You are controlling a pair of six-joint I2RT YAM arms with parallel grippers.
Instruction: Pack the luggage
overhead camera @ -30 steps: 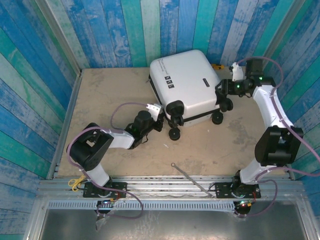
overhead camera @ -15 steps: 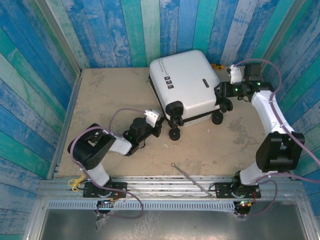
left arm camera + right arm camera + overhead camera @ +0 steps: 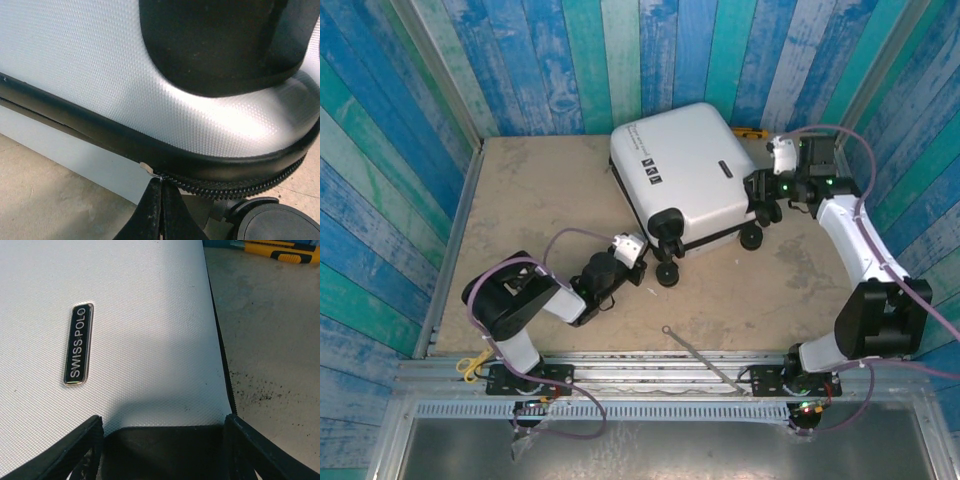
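The luggage [image 3: 680,170] is a white hard-shell suitcase lying closed on the table, with its black wheels [image 3: 666,275] towards me. My left gripper [image 3: 642,260] is low at its near corner. In the left wrist view that gripper [image 3: 161,192] is shut on the small metal zipper pull [image 3: 146,168], just under the black zipper band of the shell [image 3: 100,75]. My right gripper [image 3: 760,195] is at the suitcase's right corner. In the right wrist view it [image 3: 162,450] stands open, its fingers [image 3: 75,450] on either side of a black corner housing on the shell [image 3: 150,315].
A yellow utility knife [image 3: 280,252] lies on the table behind the suitcase's far right corner [image 3: 750,131]. A thin metal rod [image 3: 695,350] lies near the front edge. Yellow scissors [image 3: 470,365] sit by the left arm's base. Blue plank walls [image 3: 420,150] enclose the table.
The suitcase has slid left and turned slightly. My left gripper drew back towards the near side along the zipper line. My right gripper moved left with the suitcase's corner.
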